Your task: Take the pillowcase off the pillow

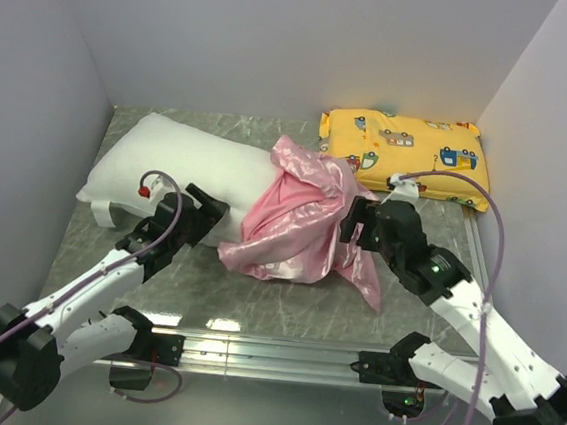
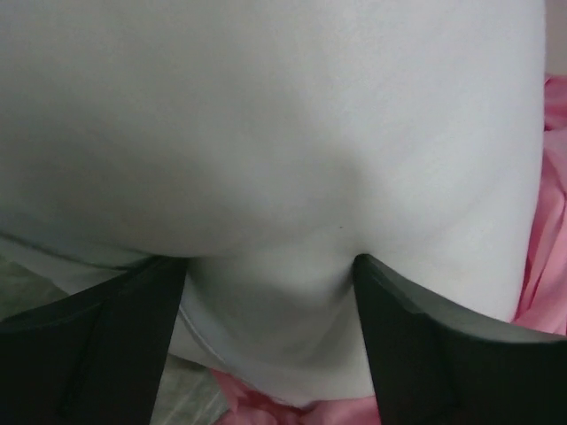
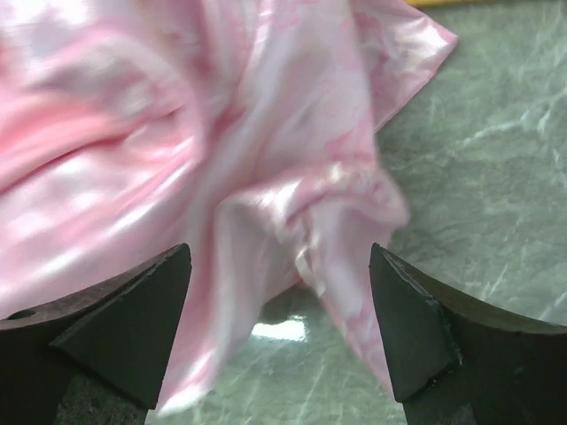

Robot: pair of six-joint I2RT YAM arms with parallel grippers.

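Note:
The white pillow (image 1: pixel 183 163) lies across the left half of the table. The shiny pink pillowcase (image 1: pixel 297 224) is bunched at its right end and still covers that end. My left gripper (image 1: pixel 206 211) is open against the pillow's near edge. In the left wrist view the pillow (image 2: pixel 266 133) bulges between the fingers of my left gripper (image 2: pixel 267 266), with pink cloth (image 2: pixel 549 230) at the right. My right gripper (image 1: pixel 349 225) is open at the pillowcase's right side. In the right wrist view a hanging fold of the pillowcase (image 3: pixel 266 177) lies between the open fingers of my right gripper (image 3: pixel 280 261).
A smaller yellow pillow with vehicle prints (image 1: pixel 405 149) lies at the back right against the wall. Grey walls close in the marbled table (image 1: pixel 284 308) on the left, back and right. A metal rail (image 1: pixel 270 352) runs along the near edge.

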